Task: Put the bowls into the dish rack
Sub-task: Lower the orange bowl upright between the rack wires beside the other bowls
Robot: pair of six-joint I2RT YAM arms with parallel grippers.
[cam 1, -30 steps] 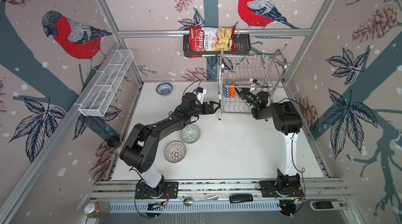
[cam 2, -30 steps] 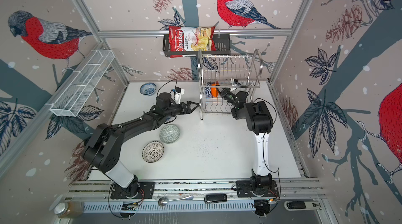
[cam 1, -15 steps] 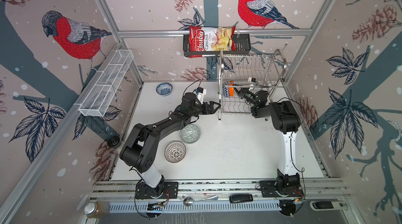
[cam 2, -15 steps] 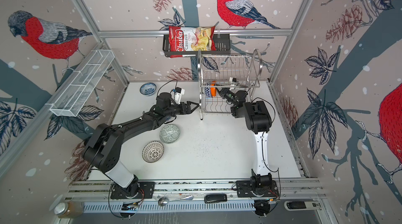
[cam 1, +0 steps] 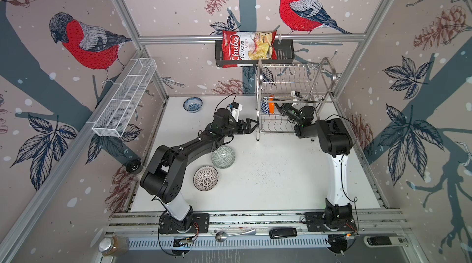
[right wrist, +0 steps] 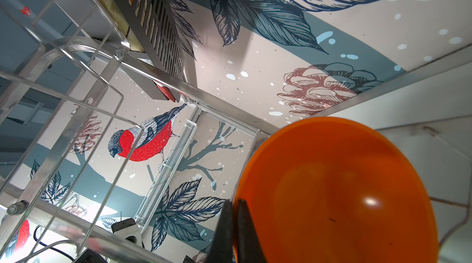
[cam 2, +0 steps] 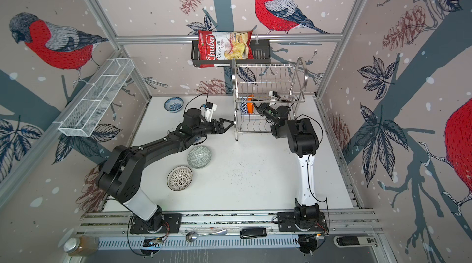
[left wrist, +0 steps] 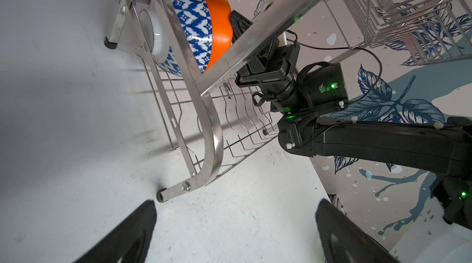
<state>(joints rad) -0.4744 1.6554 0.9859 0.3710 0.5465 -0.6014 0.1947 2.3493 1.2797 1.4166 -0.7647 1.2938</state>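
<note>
The dish rack (cam 1: 293, 88) (cam 2: 268, 80) stands at the back of the table. On its lower tier a blue triangle-patterned bowl (left wrist: 194, 26) stands on edge, and the orange bowl (cam 1: 271, 107) (left wrist: 217, 19) (right wrist: 337, 190) leans against it. My right gripper (cam 1: 277, 108) (right wrist: 233, 201) is shut on the orange bowl's rim. My left gripper (cam 1: 255, 127) (left wrist: 236, 205) hangs open and empty just left of the rack's front leg. On the table lie a blue-floral bowl (cam 1: 192, 104), a grey-green bowl (cam 1: 223, 157) and a white black-dotted bowl (cam 1: 205, 178).
A long white mesh basket (cam 1: 125, 100) hangs on the left wall. A black basket (cam 1: 283, 53) with a chips bag (cam 1: 247, 47) hangs above the rack. A spoon (cam 1: 233, 234), a jar (cam 1: 112, 245) and a black device (cam 1: 283, 232) lie along the front rail.
My right wrist has shifted slightly toward the back inside the rack, with the orange bowl still in its grip. The left arm has not moved.
</note>
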